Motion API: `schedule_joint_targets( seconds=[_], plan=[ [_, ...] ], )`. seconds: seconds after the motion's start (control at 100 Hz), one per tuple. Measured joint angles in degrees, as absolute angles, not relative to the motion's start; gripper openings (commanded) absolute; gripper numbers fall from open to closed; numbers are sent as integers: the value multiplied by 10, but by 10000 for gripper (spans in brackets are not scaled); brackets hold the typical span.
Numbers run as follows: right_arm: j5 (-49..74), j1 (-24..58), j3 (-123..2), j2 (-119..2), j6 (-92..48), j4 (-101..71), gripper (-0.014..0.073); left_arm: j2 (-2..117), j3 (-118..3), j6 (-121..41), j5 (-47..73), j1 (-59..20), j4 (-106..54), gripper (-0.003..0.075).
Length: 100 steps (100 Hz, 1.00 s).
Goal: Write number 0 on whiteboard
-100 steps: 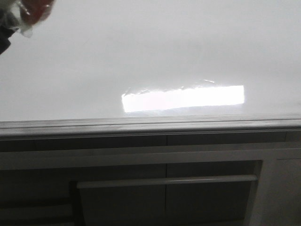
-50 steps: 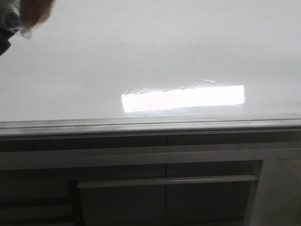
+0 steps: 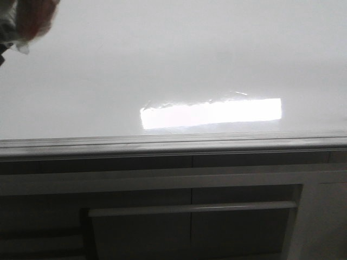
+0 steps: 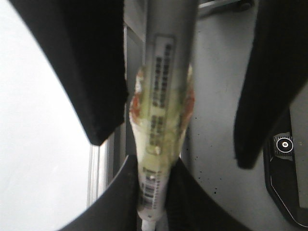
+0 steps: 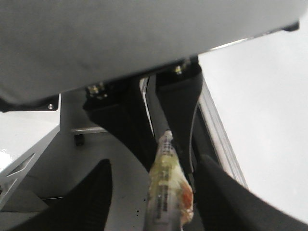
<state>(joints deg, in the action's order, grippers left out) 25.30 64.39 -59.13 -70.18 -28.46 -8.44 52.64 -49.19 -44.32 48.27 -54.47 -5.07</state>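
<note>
Two grippers meet at one marker (image 4: 160, 96): the left gripper (image 4: 153, 192) pinches one end, and the marker's long axis runs between the spread, untouching fingers of the right gripper (image 5: 160, 195). The whiteboard (image 3: 162, 54) lies just beside them and shows no number 0.

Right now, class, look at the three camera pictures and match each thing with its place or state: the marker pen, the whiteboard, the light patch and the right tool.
Things:
1. marker pen
2. whiteboard
3. light patch
4. right tool

States:
A. open, a finger on each side of the pen
B. bright rectangle near the board's lower edge
C. clamped in the left tool
D. plain white, no writing in view

Pairs: 1-C, 2-D, 3-B, 4-A
</note>
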Motion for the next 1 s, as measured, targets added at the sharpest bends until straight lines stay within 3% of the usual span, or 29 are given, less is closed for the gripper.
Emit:
schedule_joint_targets(
  seconds=[0.16,0.4,0.52,0.86,0.93,1.0],
  plan=[
    [254,644,-591,-702,-285,-96,280,526,-492,-443,483,-545,-51,-20],
    [256,644,-591,-702,-285,-102,18,526,-491,-444,494,-546,-59,-20],
    [253,644,-591,-702,-287,-100,-69,526,-490,-435,498,-546,-71,-20],
    [256,644,-592,-702,-287,-100,-76,526,-488,-432,499,-546,-75,-16],
    [258,644,-592,-702,-287,-100,-75,526,-488,-430,499,-546,-75,26],
    [258,644,-593,-702,-287,-99,-66,523,-488,-426,499,-546,-75,123]
  ],
)
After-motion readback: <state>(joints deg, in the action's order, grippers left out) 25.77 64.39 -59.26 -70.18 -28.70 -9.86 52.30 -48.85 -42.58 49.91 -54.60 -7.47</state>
